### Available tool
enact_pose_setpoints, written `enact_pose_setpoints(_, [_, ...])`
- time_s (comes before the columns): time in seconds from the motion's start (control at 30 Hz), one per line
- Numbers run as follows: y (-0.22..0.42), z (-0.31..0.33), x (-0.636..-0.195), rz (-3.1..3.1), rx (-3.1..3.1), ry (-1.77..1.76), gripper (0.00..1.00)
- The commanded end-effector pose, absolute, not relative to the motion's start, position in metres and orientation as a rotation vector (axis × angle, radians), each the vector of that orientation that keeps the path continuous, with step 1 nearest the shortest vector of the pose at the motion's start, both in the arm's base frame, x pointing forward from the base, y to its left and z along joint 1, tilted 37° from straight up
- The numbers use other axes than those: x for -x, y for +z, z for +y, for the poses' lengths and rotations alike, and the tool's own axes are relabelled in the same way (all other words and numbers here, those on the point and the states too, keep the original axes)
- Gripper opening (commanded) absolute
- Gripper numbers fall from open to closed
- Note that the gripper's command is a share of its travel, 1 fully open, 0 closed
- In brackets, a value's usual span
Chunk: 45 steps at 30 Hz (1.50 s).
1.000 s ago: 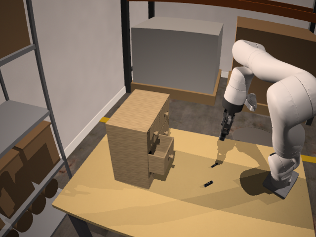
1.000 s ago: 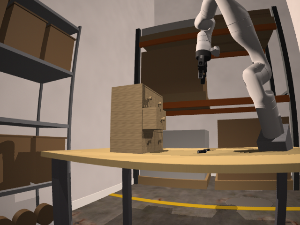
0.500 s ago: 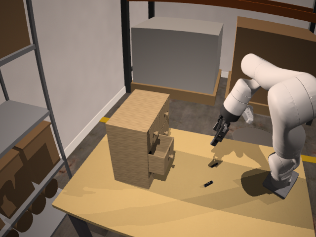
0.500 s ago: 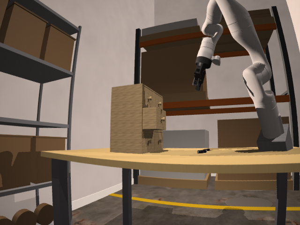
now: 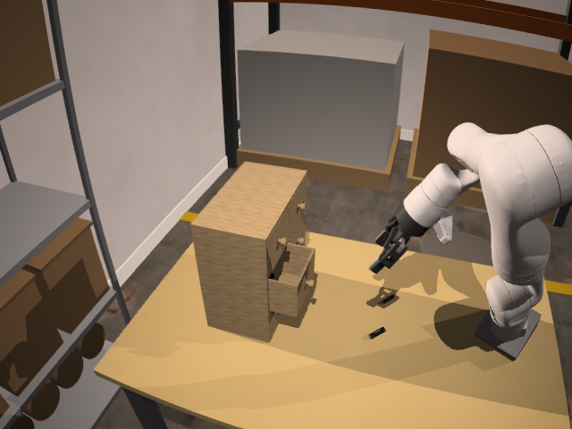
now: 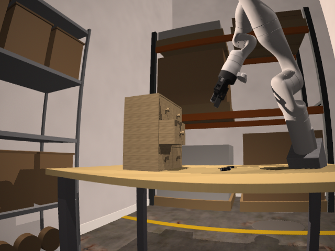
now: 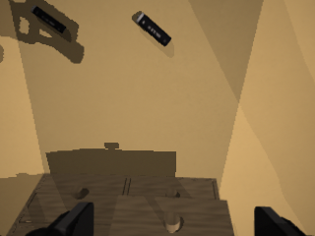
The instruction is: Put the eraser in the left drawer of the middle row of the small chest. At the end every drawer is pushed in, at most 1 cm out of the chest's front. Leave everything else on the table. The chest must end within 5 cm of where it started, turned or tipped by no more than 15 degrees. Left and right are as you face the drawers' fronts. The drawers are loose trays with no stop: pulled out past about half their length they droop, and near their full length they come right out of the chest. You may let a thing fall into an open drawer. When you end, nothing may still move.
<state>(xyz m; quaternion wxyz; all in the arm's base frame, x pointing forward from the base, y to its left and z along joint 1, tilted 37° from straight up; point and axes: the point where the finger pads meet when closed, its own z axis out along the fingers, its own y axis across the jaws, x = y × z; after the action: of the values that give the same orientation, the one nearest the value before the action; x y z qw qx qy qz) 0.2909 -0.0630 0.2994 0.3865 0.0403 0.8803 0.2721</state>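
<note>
Middle-left drawer [image 5: 291, 285] of chest [image 5: 239, 239] stands out, apparently empty; claw [image 5: 387, 258] wide, unloaded.

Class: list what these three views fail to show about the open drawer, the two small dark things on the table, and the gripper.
- Open drawer: its floor is hidden by its own walls in the top view and by its side in the exterior view.
- Two dark things: too small in the top and exterior views to tell which is the eraser.
- Gripper: the wrist view's bottom edge cuts off all but the fingertips.
</note>
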Motion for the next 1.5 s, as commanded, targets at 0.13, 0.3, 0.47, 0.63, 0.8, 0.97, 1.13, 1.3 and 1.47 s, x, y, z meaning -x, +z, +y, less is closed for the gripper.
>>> enact_pose_setpoints(0.13, [0.292, -0.056, -0.298, 2.198, -0.129, 0.699, 1.00])
enact_pose_setpoints(0.3, [0.289, -0.053, -0.302, 2.171, -0.137, 0.694, 1.00])
enact_pose_setpoints(0.47, [0.288, -0.052, -0.304, 2.159, -0.141, 0.691, 1.00])
enact_pose_setpoints(0.63, [0.287, -0.051, -0.306, 2.148, -0.145, 0.688, 1.00])
enact_pose_setpoints(0.8, [0.286, -0.051, -0.307, 2.143, -0.147, 0.687, 1.00])
enact_pose_setpoints(0.97, [0.286, -0.051, -0.307, 2.143, -0.148, 0.686, 1.00])
enact_pose_setpoints(1.13, [0.286, -0.051, -0.307, 2.142, -0.148, 0.686, 0.00])
enact_pose_setpoints(1.3, [0.286, -0.051, -0.307, 2.142, -0.148, 0.686, 0.00])
enact_pose_setpoints(1.47, [0.286, -0.051, -0.307, 2.142, -0.148, 0.686, 0.00])
